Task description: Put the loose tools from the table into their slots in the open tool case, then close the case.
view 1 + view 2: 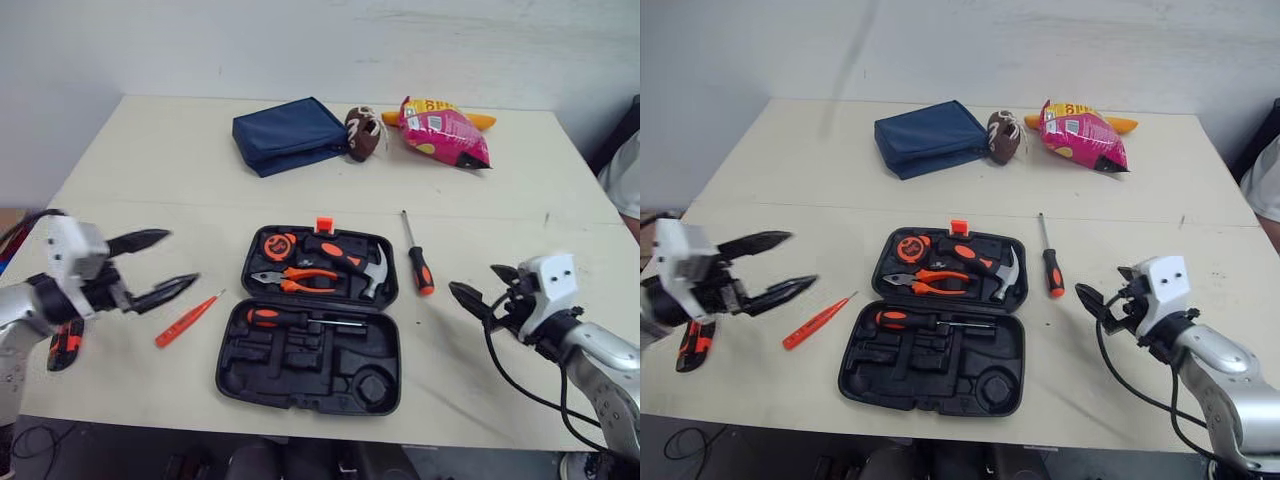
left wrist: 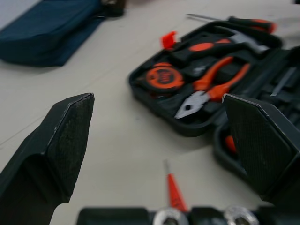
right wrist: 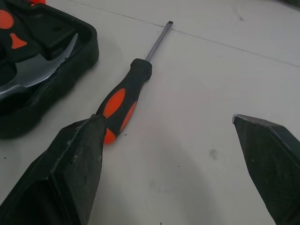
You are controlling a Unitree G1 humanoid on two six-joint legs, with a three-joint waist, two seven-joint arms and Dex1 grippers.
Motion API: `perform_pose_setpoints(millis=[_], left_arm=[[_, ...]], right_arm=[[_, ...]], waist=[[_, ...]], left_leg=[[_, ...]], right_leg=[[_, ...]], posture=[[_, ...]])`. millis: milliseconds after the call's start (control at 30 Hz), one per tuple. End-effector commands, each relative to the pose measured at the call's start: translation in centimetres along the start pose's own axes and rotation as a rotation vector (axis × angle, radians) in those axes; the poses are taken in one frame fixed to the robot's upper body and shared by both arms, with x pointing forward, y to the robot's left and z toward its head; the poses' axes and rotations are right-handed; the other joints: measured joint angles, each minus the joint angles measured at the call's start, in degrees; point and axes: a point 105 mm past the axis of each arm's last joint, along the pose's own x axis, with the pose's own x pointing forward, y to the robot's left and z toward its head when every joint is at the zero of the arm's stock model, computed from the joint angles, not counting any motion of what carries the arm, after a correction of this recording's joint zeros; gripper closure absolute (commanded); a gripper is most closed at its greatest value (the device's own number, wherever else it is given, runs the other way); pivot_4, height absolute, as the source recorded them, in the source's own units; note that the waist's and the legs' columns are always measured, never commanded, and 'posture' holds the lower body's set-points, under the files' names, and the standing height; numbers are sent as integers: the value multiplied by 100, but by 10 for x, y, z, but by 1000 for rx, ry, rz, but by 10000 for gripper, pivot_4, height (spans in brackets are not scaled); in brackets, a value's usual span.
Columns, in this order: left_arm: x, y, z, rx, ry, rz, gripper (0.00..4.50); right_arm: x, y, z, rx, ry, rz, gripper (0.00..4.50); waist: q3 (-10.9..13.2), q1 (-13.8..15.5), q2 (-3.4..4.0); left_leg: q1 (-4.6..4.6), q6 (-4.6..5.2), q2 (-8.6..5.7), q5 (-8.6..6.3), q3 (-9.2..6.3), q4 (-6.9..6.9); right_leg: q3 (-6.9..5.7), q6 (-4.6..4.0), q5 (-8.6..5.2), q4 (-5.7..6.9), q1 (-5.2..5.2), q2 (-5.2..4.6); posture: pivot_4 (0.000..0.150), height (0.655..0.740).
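Stereo pair overlooks surface (image 1: 150, 150); close wrist views face 2 and 10 o'clock, sharing tool case (image 2: 154, 105).

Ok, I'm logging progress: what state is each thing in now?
tool case: open, flat on table
left gripper: open, empty
right gripper: open, empty
screwdriver: loose, right of case
orange tester: loose, left of case
hammer: in its slot
pliers: in their slot

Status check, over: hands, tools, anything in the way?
Left hand and right hand open, empty. Case open; screwdriver right of it, orange tester and a black-orange tool left, all loose. Nothing in the way.
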Motion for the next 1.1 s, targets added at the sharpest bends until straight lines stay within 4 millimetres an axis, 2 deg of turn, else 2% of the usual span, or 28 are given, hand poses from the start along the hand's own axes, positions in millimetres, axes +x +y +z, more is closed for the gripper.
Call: perform_pose_setpoints(millis=[33,333,567,633,833,967,1100], left_arm=[[28,-41,16,31,-14,-229,474],[43,-63,16,11,-35,-315,474],[44,-68,13,11,-29,-312,474],[44,-69,14,11,-30,-309,474],[45,-75,14,12,-29,-332,474],[44,-86,17,16,-51,-391,474],[45,-88,18,27,-50,-398,474]], right_arm=[[9,7,8,41,77,-13,0],[27,17,14,67,241,-29,0],[40,26,23,93,306,-9,0],[41,24,20,64,360,-39,0],[55,27,19,51,368,-67,0],[62,38,12,71,402,-47,0],[65,34,8,52,437,-86,0]], waist=[[0,-8,0],[1,-26,2],[1,-6,2],[2,-3,4],[2,-10,3],[2,-22,4],[2,-35,4]], left_leg=[[0,0,-1,0,0,0],[-5,-3,-1,1,4,0],[-50,0,-3,2,5,10],[-94,3,-1,8,5,34],[-94,6,-2,7,6,40],[-93,6,-2,7,6,38],[-90,7,-2,9,7,42]], right_leg=[[2,1,0,-1,0,0],[23,15,-8,0,-9,13],[29,19,-7,7,-54,13],[28,20,-6,22,-91,13],[29,21,-6,16,-87,12],[29,21,-6,17,-88,13],[30,24,-4,18,-85,12]], posture=[[1500,7400],[1500,7400],[1500,7400],[1500,7400],[1500,7400],[1500,7400],[1500,7400]])
